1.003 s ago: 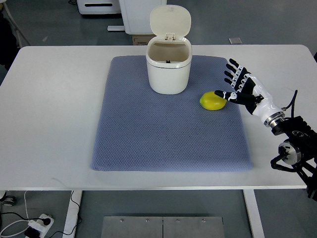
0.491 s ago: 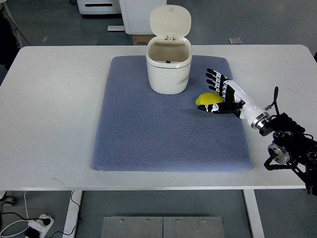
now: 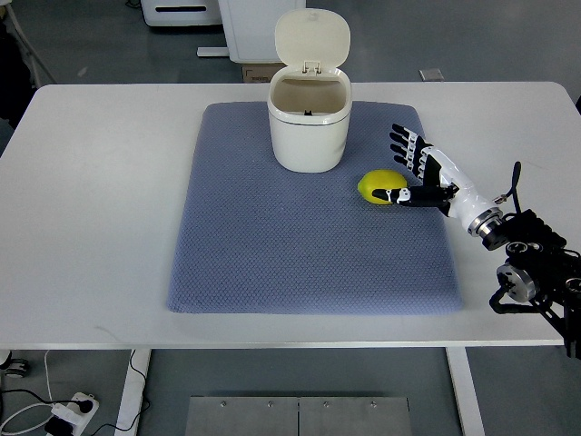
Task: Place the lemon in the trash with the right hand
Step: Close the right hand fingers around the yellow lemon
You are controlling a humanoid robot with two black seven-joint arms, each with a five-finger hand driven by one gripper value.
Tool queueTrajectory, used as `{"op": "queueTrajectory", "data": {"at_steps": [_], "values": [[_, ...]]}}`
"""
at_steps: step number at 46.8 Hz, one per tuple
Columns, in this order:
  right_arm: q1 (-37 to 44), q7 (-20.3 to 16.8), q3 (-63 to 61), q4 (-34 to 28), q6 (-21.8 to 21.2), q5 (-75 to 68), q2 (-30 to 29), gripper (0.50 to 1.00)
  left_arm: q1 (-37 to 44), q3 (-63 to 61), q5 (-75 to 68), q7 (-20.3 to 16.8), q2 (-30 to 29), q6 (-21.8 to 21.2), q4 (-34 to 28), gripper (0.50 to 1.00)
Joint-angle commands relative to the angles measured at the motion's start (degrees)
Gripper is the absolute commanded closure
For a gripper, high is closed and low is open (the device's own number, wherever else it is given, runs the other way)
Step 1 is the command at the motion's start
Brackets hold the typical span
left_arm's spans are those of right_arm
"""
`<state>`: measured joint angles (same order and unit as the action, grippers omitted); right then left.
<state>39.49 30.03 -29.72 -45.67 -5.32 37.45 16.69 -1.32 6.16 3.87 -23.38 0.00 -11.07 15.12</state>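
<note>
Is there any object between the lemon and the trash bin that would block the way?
Nothing visible does. The lemon lies on the blue mat just right of the white trash bin, whose lid stands open. The right hand is beside the lemon, fingers spread, thumb against it.

Lemon (image 3: 379,186) and trash bin (image 3: 309,122) on a blue-grey mat (image 3: 272,254).
The lemon, yellow and oval, lies on its side on the mat, just right of and a little nearer than the bin, apart from it. The bin is a white, round-cornered tub standing upright at the mat's far edge, its hinged lid (image 3: 312,38) tipped back and open.
</note>
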Motion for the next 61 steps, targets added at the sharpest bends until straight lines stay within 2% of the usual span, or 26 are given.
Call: {"op": "queueTrajectory", "data": {"at_steps": [1,61], "values": [[-0.2,0.5,0.0,0.3,-0.1,-1.0,0.0,0.500,0.0,0.0,0.0,0.0,0.0,0.0,0.0,0.500],[-1.0,0.7,3.6,0.1,-0.5,-2.3,-0.1,0.500,0.0,0.0,0.0,0.0,0.0,0.0,0.0,0.500]]}}
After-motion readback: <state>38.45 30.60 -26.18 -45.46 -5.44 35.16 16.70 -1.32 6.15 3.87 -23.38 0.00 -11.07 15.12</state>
